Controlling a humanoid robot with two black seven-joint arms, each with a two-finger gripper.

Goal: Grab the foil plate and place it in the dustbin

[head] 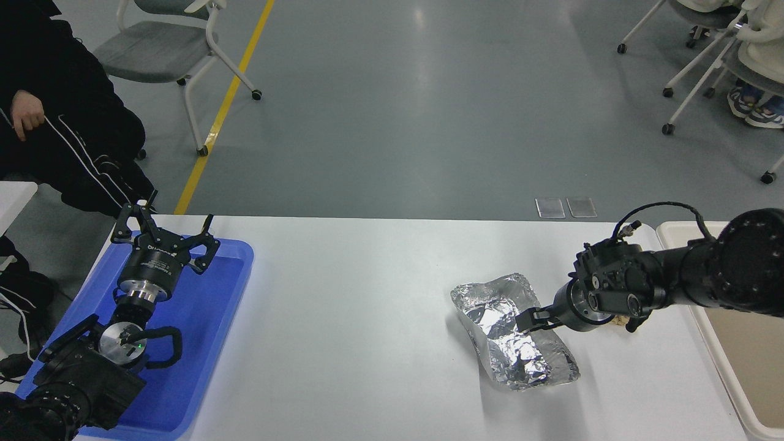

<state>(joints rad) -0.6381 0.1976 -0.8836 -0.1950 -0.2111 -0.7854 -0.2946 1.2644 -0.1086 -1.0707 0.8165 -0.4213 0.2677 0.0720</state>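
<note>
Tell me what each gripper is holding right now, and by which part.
The left gripper holds nothing, open over the blue tray. The right gripper is at the foil plate, at its right rim; whether it grips cannot be told.
</note>
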